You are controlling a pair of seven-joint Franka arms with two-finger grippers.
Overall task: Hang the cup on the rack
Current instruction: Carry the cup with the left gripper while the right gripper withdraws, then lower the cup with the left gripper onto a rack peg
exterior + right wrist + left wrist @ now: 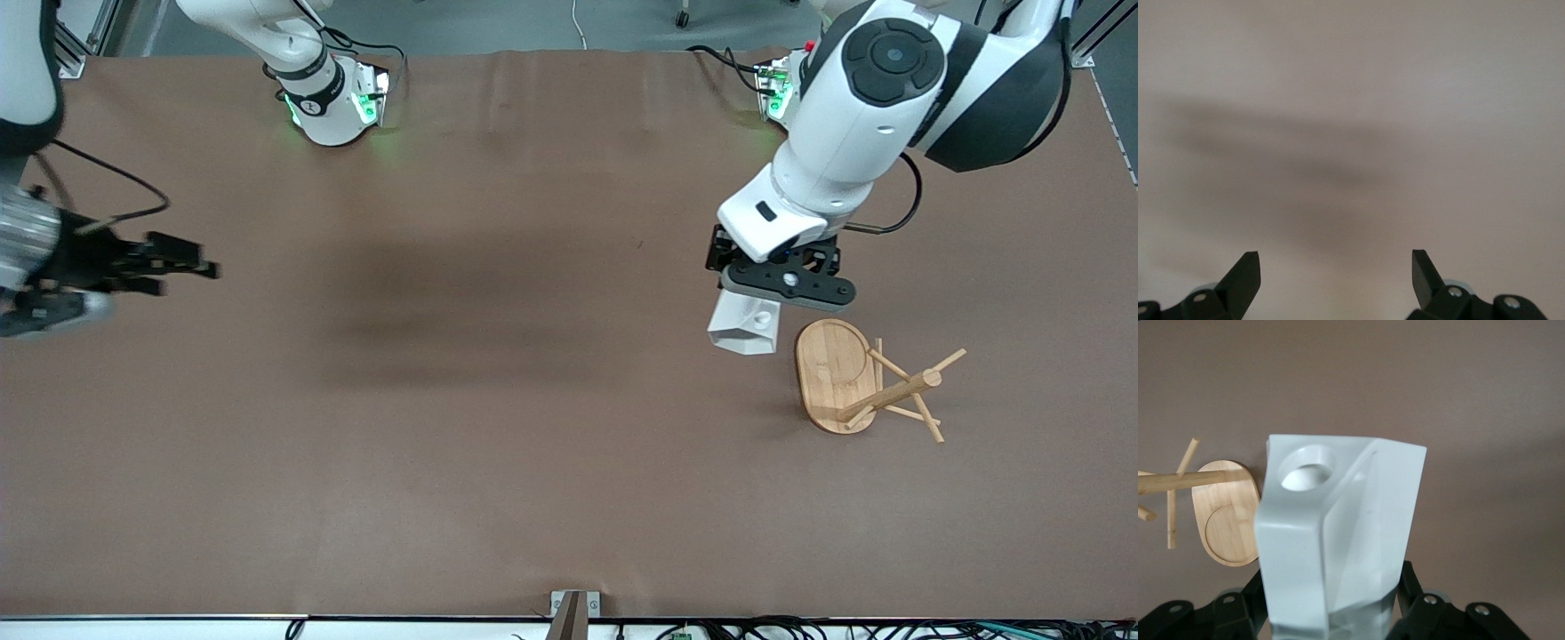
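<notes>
My left gripper (772,300) is shut on the white faceted cup (745,325) and holds it in the air beside the rack. In the left wrist view the cup (1338,533) fills the middle between the fingers, its blocky handle with the round hole turned toward the camera. The bamboo rack (867,382) stands on its oval base toward the left arm's end of the table, with thin pegs sticking out; it also shows in the left wrist view (1225,513). My right gripper (178,267) moves open and empty over the right arm's end of the table (1335,267).
The brown table (498,400) holds nothing else in view. Both arm bases stand along its farther edge. A small metal bracket (573,609) sits at the nearest edge.
</notes>
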